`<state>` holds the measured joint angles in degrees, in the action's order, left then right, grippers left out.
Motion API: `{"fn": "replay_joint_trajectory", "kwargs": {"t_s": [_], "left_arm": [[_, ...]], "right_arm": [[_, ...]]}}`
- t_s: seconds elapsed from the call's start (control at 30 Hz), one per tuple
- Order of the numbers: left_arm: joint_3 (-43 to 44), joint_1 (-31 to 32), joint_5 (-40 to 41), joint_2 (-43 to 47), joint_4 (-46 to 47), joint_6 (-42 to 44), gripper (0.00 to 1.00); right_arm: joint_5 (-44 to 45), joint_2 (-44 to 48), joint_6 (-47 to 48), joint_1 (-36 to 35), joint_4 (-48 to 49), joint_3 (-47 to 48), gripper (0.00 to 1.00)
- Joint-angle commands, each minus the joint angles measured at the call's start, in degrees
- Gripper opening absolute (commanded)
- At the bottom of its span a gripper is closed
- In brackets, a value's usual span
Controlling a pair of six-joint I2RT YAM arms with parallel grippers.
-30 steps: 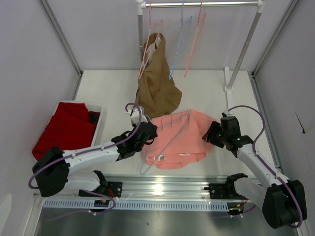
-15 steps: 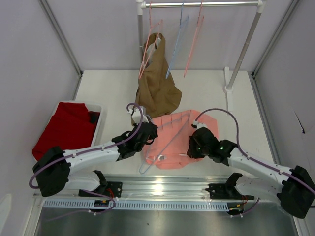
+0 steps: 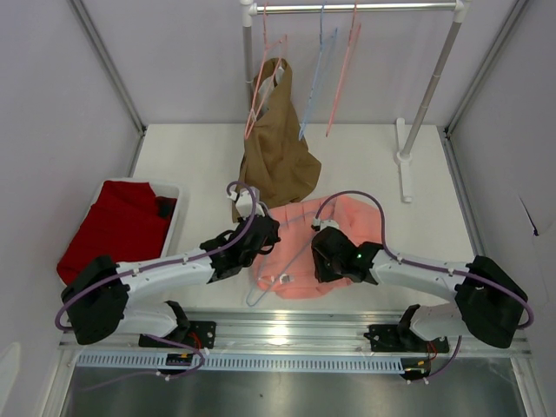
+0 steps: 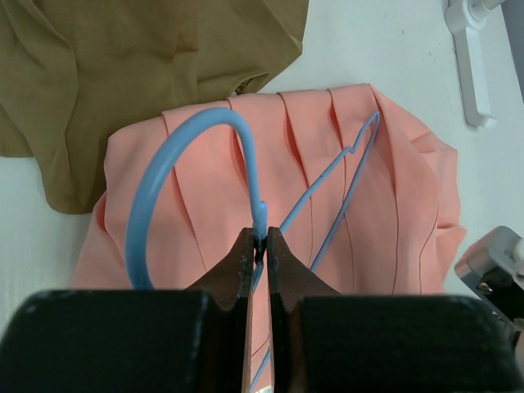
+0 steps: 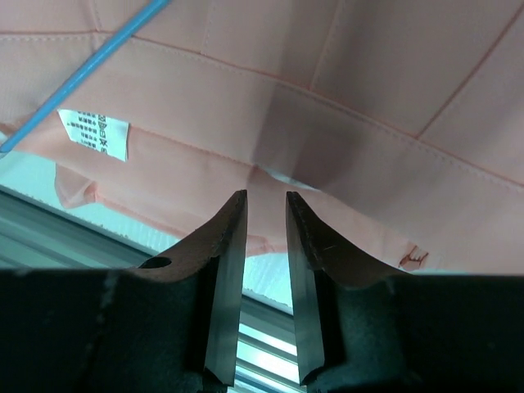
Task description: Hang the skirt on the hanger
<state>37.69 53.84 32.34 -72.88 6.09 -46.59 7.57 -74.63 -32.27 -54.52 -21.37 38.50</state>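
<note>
The left gripper (image 4: 260, 246) is clamped on the hanger (image 4: 176, 147) neck; right gripper (image 5: 260, 196) jaws narrowly apart. The skirt (image 4: 393, 205) is judged limp; waistband hold advised.

- The skirt (image 4: 409, 196): salmon-pink, pleated, spread flat on the white counter (image 3: 200, 165) near its front edge.
- The hanger (image 4: 254, 180): thin, pale-blue, lying on the skirt, its hook curling over the pleats, its neck pinched in the left pincer (image 4: 259, 241).

Grey walls (image 3: 174, 61), white table (image 3: 365, 165), clothes rail (image 3: 365, 8)
</note>
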Motion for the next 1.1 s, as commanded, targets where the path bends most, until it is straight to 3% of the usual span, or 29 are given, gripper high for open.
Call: {"fn": "replay_joint_trajectory", "kwargs": {"t_s": [0.0, 0.23, 0.73, 1.07], "left_arm": [[1.68, -0.32, -0.43, -0.86, -0.55, 2.55, 0.0], [1.95, -0.41, -0.87, -1.3, -0.55, 2.73, 0.0], [2.21, -0.76, -1.75, -1.83, -0.55, 2.73, 0.0], [2.39, -1.02, -1.66, -1.91, -0.81, 3.08, 0.0]], "right_arm": [[2.44, -2.18, 2.21, -0.23, 2.73, 3.77, 0.31], [3.94, -5.26, 3.7, -0.23, 3.44, 5.0, 0.35], [2.8, -7.54, 3.97, -0.23, 7.56, 2.37, 0.35], [3.24, -6.59, 1.78, 0.03, 4.93, 0.35, 0.16]]}}
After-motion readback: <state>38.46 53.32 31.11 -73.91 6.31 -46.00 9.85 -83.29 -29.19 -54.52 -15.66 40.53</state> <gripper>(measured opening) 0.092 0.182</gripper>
